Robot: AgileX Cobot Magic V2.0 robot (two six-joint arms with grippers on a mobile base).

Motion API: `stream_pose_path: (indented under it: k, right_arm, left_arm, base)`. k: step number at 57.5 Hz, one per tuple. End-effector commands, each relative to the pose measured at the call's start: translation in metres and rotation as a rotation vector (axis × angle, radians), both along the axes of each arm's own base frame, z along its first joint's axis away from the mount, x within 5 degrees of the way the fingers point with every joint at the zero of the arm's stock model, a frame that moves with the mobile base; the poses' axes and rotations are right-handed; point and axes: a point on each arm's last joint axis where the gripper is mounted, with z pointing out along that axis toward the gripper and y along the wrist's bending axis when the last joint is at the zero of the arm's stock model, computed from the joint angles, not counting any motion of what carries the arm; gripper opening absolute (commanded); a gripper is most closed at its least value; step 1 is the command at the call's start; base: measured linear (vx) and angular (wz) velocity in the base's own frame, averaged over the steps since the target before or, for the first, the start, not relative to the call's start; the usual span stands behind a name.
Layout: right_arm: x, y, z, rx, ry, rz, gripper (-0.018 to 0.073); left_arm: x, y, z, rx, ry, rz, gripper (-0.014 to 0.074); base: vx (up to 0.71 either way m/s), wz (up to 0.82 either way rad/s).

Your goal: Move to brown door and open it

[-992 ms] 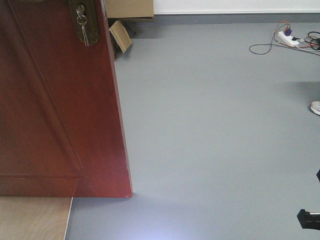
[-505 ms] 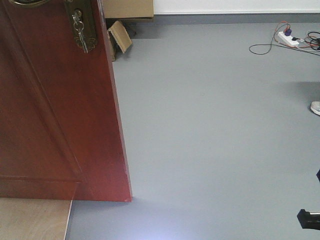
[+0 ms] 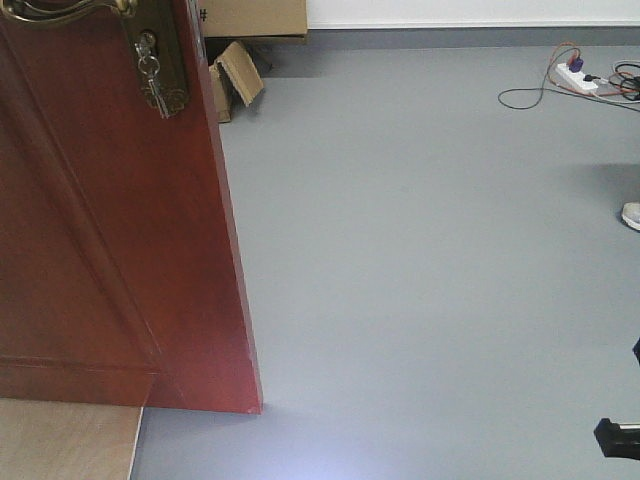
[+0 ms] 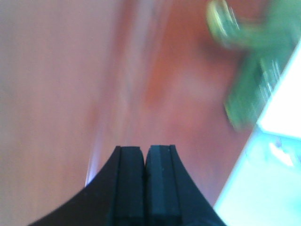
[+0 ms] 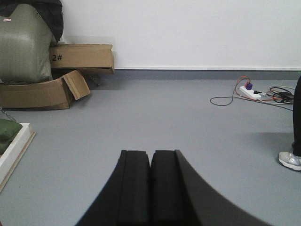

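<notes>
At nine o'clock in the front view, the brown door (image 3: 110, 220) is seen swung ajar, its free edge running down to the grey floor (image 3: 430, 250) near seven o'clock. A brass lever handle (image 3: 60, 10) and lock plate (image 3: 160, 50) are found at eleven o'clock, with keys (image 3: 155, 92) hung from the lock. Cardboard boxes (image 3: 240, 50) are seen past the door edge at twelve o'clock, and a power strip (image 3: 577, 78) with cables at two o'clock. A shoe (image 3: 631, 214) is cut off at three o'clock.

In the left wrist view, the left claw (image 4: 145, 183) is shown pressed together at six o'clock, close before the blurred door face, nothing being held. In the right wrist view, the right claw (image 5: 150, 188) is likewise pressed together and empty, pointed across open floor.
</notes>
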Motion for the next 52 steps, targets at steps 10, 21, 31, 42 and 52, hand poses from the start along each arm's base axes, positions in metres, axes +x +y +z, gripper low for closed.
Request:
stream_pose_path:
  k: [10, 21, 31, 42, 52]
  right_arm:
    - [0.002, 0.000, 0.005, -0.012, -0.065, -0.003, 0.0000]
    - [0.002, 0.000, 0.005, -0.012, -0.065, -0.003, 0.0000]
    - [0.002, 0.000, 0.005, -0.012, -0.065, -0.003, 0.0000]
    - [0.002, 0.000, 0.005, -0.012, -0.066, -0.003, 0.0000]
    - [0.002, 0.000, 0.005, -0.012, -0.066, -0.003, 0.0000]
  left_arm:
    - [-0.013, -0.002, -0.013, 0.030, -0.101, -0.023, -0.0003]
    - [-0.029, -0.001, -0.047, 0.029, -0.118, -0.022, -0.0003]
    - [-0.042, 0.001, -0.062, 0.030, -0.105, -0.007, -0.0003]
    - [-0.044, 0.002, -0.059, 0.047, -0.145, 0.018, -0.0003]
    - [-0.044, 0.003, -0.058, 0.104, -0.152, 0.033, -0.0003]
  base:
    - [0.00, 0.00]
    - [0.00, 0.00]
    - [0.00, 0.00]
    - [0.00, 0.00]
    - [0.00, 0.00]
